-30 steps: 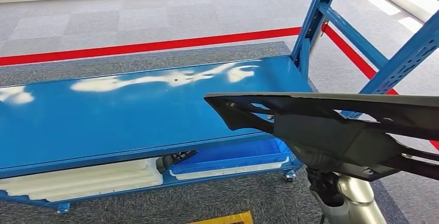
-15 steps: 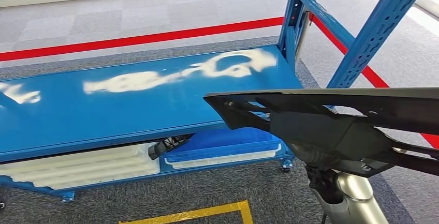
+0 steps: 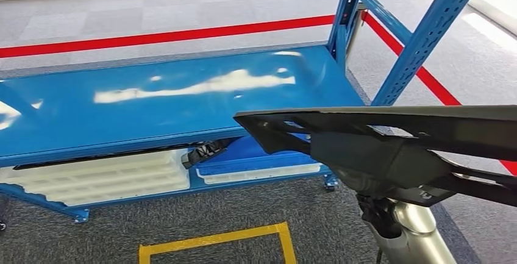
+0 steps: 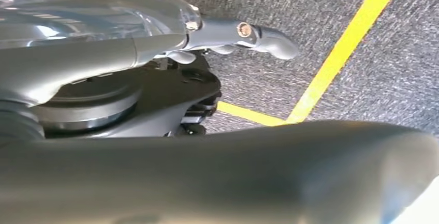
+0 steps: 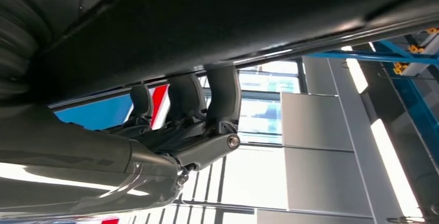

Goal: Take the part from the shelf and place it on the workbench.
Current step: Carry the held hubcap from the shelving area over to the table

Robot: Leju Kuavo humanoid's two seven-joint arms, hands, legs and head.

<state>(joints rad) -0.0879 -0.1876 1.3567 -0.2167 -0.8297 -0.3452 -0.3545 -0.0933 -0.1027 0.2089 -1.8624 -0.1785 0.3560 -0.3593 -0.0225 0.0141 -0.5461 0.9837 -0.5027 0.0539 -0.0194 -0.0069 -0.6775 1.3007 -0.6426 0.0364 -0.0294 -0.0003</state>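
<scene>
A long black plastic part [image 3: 390, 124] with ribs and cut-outs lies across the right of the head view, roughly level, its tip over the front right corner of the blue shelf board [image 3: 152, 105]. My right hand [image 5: 196, 115] holds it from underneath, fingers [image 5: 222, 94] curled up against the part's dark underside [image 5: 233, 22]. The silver right forearm [image 3: 417, 233] rises below it. My left hand [image 4: 243, 35] hangs over the carpet with nothing in it, fingers stretched out.
Blue perforated uprights [image 3: 427, 32] stand at the shelf's right end. On the lower level lie white foam trays [image 3: 103, 178], a blue bin [image 3: 262, 160] and a black piece [image 3: 204, 151]. Red tape [image 3: 183, 32] runs behind; a yellow floor marking [image 3: 213, 239] lies in front.
The whole picture has shifted: the camera has moved, bringing more of the floor and the yellow marking into view. The black part stays in my right hand in the same pose.
</scene>
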